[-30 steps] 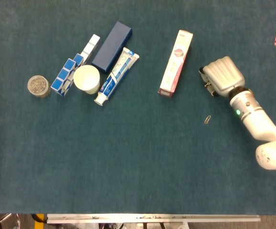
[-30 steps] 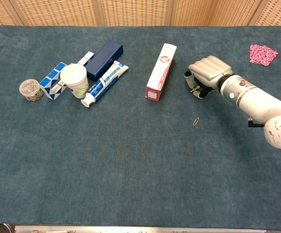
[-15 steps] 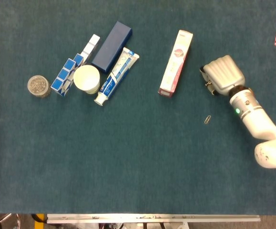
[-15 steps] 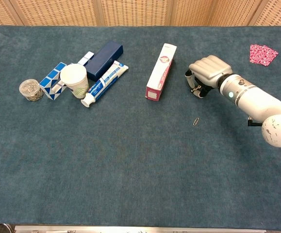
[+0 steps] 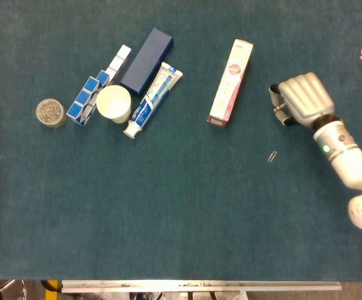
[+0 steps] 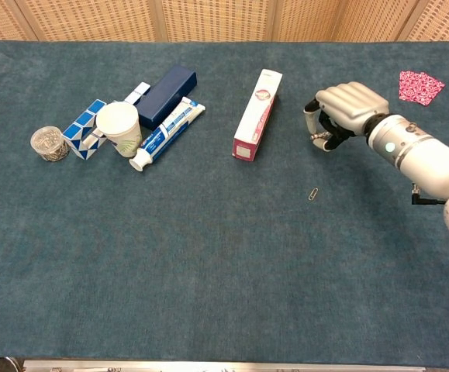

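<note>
1. Now the right robot hand (image 5: 301, 99), fingers curled in on a small shiny metal object, has drifted right, further from the pink toothpaste box (image 5: 231, 82).
2. The box lies flat and untouched on the table (image 5: 181, 219); a paperclip (image 5: 272, 157) sits nearer the hand.
3. The widening gap suggests a retreat rather than an approach.

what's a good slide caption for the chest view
Right hand hovers with curled fingers beside a pink box, a paperclip nearby.
</note>
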`<state>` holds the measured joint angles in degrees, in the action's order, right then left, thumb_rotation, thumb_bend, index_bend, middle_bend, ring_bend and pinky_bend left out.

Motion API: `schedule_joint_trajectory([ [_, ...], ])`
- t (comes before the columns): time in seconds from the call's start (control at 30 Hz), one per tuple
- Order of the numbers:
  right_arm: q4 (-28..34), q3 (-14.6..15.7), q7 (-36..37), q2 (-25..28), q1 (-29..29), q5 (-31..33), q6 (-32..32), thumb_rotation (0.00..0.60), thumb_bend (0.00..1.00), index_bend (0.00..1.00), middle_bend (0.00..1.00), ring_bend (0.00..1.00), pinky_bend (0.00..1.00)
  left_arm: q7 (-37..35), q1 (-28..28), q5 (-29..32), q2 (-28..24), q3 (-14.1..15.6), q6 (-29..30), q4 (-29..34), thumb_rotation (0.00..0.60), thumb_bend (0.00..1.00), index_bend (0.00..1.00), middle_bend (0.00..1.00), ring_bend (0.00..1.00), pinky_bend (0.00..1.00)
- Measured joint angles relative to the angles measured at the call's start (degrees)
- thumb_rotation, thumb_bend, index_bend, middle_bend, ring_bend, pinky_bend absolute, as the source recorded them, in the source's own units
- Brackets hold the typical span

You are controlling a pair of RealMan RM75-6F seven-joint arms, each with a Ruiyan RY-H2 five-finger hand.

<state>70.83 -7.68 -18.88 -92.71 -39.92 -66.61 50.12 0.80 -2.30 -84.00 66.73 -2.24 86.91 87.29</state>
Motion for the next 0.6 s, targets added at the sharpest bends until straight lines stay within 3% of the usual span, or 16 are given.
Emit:
schedule_joint_trajectory([
  [0.33, 12.8, 3.0, 12.7, 10.0, 4.8, -9.7, 5.2, 0.600, 0.38, 0.70, 0.90, 0.90, 1.00, 0.9, -0.1, -0.6, -0.4, 0.0, 0.2, 1.1, 0.600, 0.20, 0.00, 0.00, 0.00, 0.02],
  [0.6, 17.9, 6.4, 20.3, 14.5, 7.3, -15.5, 7.1, 0.600, 0.38, 0.71, 0.90, 0.90, 1.00, 1.9, -0.2, -0.7, -0.7, 0.1, -0.1, 2.0, 0.600, 0.20, 0.00, 0.00, 0.00, 0.02],
])
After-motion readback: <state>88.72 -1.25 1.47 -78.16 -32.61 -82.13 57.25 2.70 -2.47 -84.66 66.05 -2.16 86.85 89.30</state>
